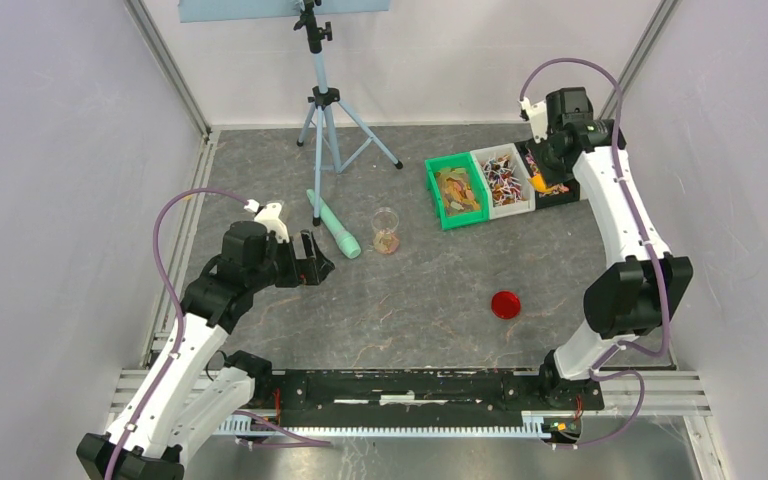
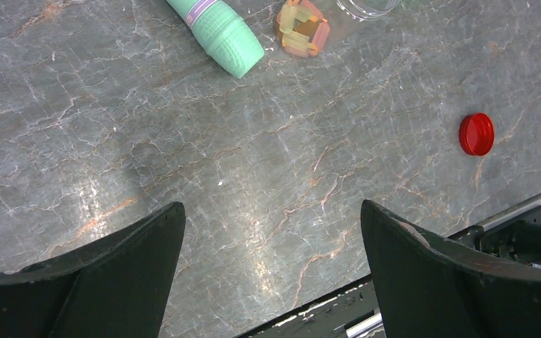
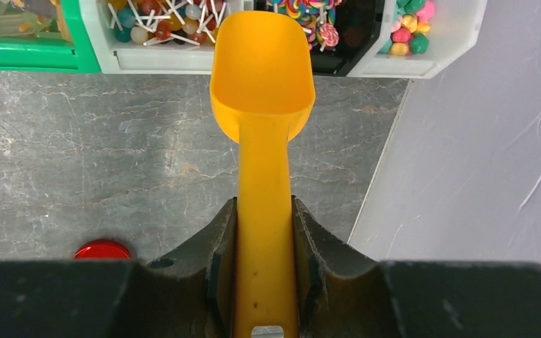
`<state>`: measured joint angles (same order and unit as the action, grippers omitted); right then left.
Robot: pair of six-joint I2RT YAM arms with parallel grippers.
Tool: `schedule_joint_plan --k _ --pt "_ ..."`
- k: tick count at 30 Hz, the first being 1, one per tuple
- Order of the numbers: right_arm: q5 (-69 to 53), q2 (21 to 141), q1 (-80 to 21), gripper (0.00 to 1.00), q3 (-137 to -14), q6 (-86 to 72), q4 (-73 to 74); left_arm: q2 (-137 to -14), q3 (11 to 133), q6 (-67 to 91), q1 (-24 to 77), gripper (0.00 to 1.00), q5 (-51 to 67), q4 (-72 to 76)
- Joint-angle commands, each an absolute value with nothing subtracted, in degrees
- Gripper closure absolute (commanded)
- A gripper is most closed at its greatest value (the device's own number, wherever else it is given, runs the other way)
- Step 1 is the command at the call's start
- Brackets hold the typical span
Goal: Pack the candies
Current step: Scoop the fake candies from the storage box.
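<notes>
While the right gripper (image 3: 264,232) is clamped on the handle of the orange scoop (image 3: 262,70), the scoop's bowl is empty and points at the row of bins (image 3: 155,60) near the far right corner of the counter (image 1: 430,290). The candies (image 3: 156,15) lie in those bins, sorted by kind. A few more show at the bottom of the clear jar (image 1: 386,231), which stands upright toward the far edge near mid-counter, well apart from the bins.

Judged step: the approach for a scoop, with nothing loaded yet. The next move likely calls for dipping the scoop's lip below a bin's rim and driving it under the sweets. It then needs lifting level, so that nothing rolls out on the carry to the jar.

The left gripper (image 2: 271,274) hangs near the left edge, its fingers wide apart and holding nothing, beside a mint-green tube (image 1: 332,225) lying flat. The red lid (image 1: 505,304) rests toward the near edge, right of centre, so capping probably comes last.

Views compared: only the right wrist view shows the empty bowl and the bins' contents up close, namely stick lollipops, swirled ones and round sweets. Only the overhead view shows the span from bins to jar. The left wrist view confirms the gap between the left fingers and shows the tube and lid, but no bins.
</notes>
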<state>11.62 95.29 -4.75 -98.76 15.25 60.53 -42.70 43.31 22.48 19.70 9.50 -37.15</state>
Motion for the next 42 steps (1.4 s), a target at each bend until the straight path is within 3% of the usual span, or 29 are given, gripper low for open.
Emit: schedule_joint_plan --k 1,29,42 --pt "10.85 92.96 -7.82 1.0 -98.62 15.21 59.43 -41.95 44.32 20.29 19.86 0.0 9.43 -35.5" --pt "14.99 104.3 -12.01 1.0 -103.17 14.19 60.36 -40.15 44.65 20.13 20.04 0.0 6.16 -36.35" --pt "12.47 104.21 -11.86 1.0 -95.5 15.21 51.31 -40.01 44.82 20.15 20.02 0.0 4.81 -37.0"
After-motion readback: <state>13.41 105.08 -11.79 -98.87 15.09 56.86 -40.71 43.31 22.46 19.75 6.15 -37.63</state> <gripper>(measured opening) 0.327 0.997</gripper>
